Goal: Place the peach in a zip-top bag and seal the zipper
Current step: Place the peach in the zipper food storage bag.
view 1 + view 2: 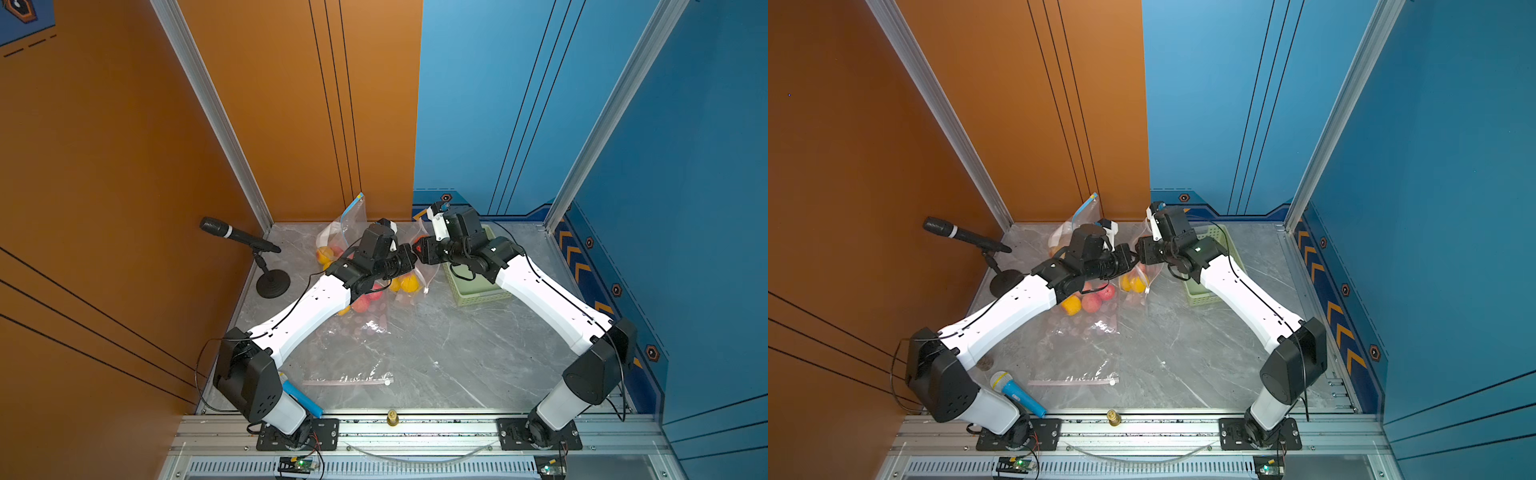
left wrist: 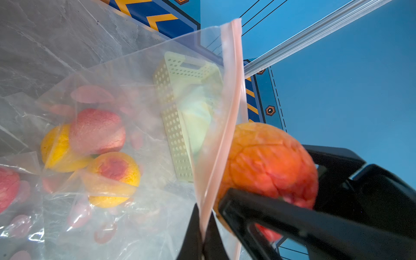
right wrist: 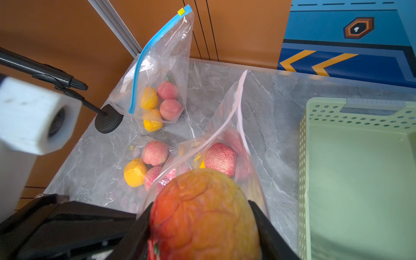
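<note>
1. At the far middle of the tabletop (image 1: pixel 415 353), the left tool (image 2: pixel 203 231) is pinching the rim of the zip-top bag (image 2: pixel 157 94), so its mouth is standing open.
2. The right tool (image 3: pixel 200 210) is gripping the peach (image 3: pixel 207 191), seemingly poised at that mouth.

The zip-top bag (image 2: pixel 139 74) is thin clear plastic film, glossy and crinkled, with a smooth pink zipper strip, and the peach (image 3: pixel 202 209) has a matt, wrinkled, cracked skin. The surface (image 3: pixel 283 112) looks like grey veined stone, smooth with a faint sheen. The basket (image 3: pixel 360 180) is pale green perforated plastic, matt, and the right tool (image 3: pixel 202 225) has black matt plastic fingers (image 3: pixel 269 231).
</note>
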You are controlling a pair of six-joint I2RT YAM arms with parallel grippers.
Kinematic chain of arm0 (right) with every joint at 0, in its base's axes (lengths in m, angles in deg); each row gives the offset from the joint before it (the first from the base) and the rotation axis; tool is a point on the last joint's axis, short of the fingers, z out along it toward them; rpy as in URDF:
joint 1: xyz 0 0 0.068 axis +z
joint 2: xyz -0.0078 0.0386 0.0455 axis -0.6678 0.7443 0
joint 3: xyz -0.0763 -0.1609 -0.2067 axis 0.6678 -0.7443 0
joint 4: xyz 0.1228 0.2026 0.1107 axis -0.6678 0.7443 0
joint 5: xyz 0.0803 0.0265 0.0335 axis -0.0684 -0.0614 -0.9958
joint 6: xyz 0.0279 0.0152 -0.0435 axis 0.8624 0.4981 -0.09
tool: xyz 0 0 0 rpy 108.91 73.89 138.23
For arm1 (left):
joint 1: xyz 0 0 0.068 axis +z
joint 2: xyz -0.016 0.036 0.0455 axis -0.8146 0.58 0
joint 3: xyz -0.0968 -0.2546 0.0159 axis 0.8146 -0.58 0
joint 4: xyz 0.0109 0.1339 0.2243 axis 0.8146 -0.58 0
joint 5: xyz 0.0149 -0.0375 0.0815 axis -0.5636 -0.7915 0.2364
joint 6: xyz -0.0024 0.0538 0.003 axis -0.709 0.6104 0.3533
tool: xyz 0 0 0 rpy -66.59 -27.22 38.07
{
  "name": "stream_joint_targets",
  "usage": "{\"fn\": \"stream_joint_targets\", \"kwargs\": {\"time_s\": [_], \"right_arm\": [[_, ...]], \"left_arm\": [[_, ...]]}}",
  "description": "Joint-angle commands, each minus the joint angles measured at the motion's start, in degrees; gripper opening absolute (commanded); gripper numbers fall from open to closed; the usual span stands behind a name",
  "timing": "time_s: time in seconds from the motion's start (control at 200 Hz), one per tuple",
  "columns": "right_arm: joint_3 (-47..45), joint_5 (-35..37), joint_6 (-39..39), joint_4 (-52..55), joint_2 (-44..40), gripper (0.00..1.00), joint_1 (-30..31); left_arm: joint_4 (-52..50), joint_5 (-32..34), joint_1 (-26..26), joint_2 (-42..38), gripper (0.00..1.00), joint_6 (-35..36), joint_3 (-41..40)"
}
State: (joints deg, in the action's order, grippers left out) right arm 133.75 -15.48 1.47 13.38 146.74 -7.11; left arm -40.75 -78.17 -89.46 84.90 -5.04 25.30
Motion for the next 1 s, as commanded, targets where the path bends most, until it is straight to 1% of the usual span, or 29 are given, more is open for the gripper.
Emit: {"fn": "stream_joint_targets", "kwargs": {"time_s": [0.0,0.17,0.26,0.31,0.431,0.556,0.771,0.841,0.891,0.996], "right_arm": [[2.28,2.05,0.06,1.64,1.18,0.57,-0.33],[4.86,2.60,-0.18,3.15,2.99,0.71,-0.75],[6.11,2.71,-0.21,3.84,3.48,0.74,-0.76],[6.52,2.74,-0.25,4.13,3.54,0.75,-0.76],[6.86,3.63,-0.26,4.50,3.09,0.77,-0.76],[7.09,3.91,-0.27,5.18,2.15,0.76,-0.81],[7.01,3.68,-2.22,8.04,-3.70,0.74,-0.49],[6.41,4.65,-2.95,9.24,-6.33,0.74,-0.42],[5.84,5.53,-3.41,10.00,-8.43,0.74,-0.64],[5.54,5.12,-4.02,12.38,-11.73,0.74,-2.32]], "left_arm": [[0.93,-1.27,0.11,-1.21,0.00,0.26,-0.83],[2.06,-1.44,0.11,-2.53,0.00,-0.29,-2.09],[2.10,-2.04,0.11,-2.91,0.00,-0.56,-2.37],[4.06,-2.50,0.11,-3.12,0.00,-0.71,-2.35],[4.70,-2.85,0.19,-3.19,0.00,-0.71,-2.23],[5.18,-3.07,0.27,-3.02,0.00,-0.88,-2.16],[5.40,-3.69,0.46,-2.75,0.00,-0.72,-1.46],[4.31,-4.38,0.46,-2.64,0.00,0.88,-0.41],[3.10,-6.48,0.55,-2.10,0.00,2.93,1.44],[-6.15,-11.74,0.62,0.22,0.00,9.61,7.59]]}}
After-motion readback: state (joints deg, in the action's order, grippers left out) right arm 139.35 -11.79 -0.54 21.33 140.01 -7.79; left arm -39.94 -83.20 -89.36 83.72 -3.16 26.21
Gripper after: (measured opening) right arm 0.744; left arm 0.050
